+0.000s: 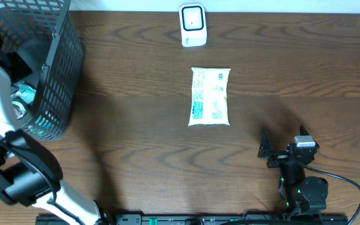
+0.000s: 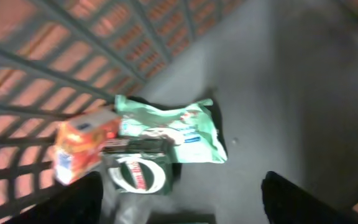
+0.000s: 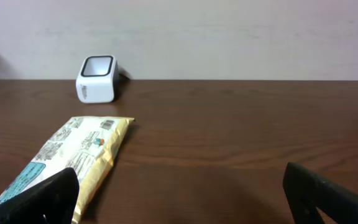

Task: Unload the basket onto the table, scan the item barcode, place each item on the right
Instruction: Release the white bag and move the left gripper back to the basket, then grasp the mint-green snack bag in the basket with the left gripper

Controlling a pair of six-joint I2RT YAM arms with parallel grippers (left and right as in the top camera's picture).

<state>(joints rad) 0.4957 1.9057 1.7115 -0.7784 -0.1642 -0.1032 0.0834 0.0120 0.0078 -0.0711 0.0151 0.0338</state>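
The white barcode scanner (image 1: 192, 25) stands at the table's far edge; it also shows in the right wrist view (image 3: 96, 78). A cream packet with teal print (image 1: 210, 97) lies flat in front of it, its yellowish edge (image 3: 73, 158) by my right fingers. My right gripper (image 1: 283, 140) is held above the table at the near right, open and empty (image 3: 180, 174). My left arm reaches into the black mesh basket (image 1: 61, 56). There my left gripper (image 2: 182, 180) is open over a green box with an oval logo (image 2: 138, 174), a mint-green pouch (image 2: 179, 130) and an orange packet (image 2: 79, 146), holding none.
The basket's mesh walls (image 2: 55, 56) close in around my left gripper on the left and top. A grey basket floor (image 2: 272, 99) lies to the right of the items. Dark wood table (image 1: 136, 112) stretches between the basket and the packet.
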